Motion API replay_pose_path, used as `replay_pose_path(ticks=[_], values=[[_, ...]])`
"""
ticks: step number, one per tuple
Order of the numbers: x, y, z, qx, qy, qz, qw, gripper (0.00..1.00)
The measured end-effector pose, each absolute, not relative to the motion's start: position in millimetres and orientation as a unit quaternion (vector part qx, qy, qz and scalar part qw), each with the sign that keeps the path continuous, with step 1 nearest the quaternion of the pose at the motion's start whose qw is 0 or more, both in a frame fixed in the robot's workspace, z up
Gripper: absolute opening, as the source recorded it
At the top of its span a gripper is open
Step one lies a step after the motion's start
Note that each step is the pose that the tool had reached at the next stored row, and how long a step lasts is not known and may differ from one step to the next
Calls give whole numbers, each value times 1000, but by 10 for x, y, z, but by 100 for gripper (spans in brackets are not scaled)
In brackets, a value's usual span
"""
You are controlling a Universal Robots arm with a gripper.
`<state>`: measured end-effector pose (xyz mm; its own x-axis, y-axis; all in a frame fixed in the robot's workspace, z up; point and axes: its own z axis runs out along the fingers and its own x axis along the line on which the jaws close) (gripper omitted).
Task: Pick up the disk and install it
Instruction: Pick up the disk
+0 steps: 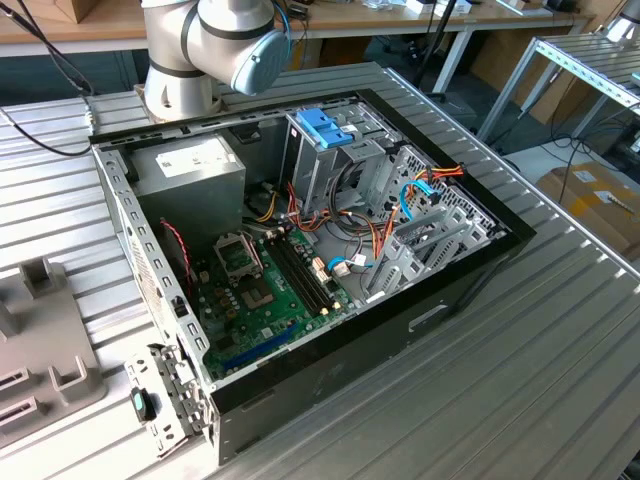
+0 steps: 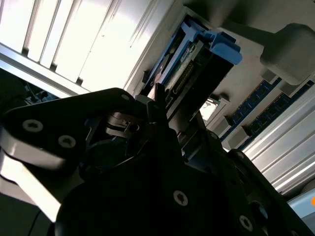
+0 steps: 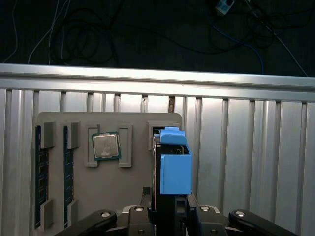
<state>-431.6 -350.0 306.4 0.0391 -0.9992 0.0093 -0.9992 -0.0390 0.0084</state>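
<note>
Ribbed aluminium tabletop (image 3: 246, 147) spreads beneath my gripper (image 3: 170, 210), whose black fingers are clamped on the disk (image 3: 175, 169) in the first wrist view. Held edge-on, the disk juts straight out past the fingertips, its light-blue carrier rail towards the camera. Beyond the gripper lies a grey parts tray (image 3: 133, 191). A processor chip (image 3: 106, 146) sits in a pocket to one side of the held disk, and memory sticks (image 3: 41, 182) lie in slots farther off on that same side. In the exterior view I see the open computer case (image 1: 470, 285) on the table beside the arm's base (image 1: 180, 85), with a blue bracket (image 1: 325, 128) atop its drive cage.
</note>
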Motion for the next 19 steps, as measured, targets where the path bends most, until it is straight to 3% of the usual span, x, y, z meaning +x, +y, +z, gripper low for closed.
replay_pose_path(ticks=[19], values=[[-4317, -3502, 3062, 708, -706, 0, 6, 35]])
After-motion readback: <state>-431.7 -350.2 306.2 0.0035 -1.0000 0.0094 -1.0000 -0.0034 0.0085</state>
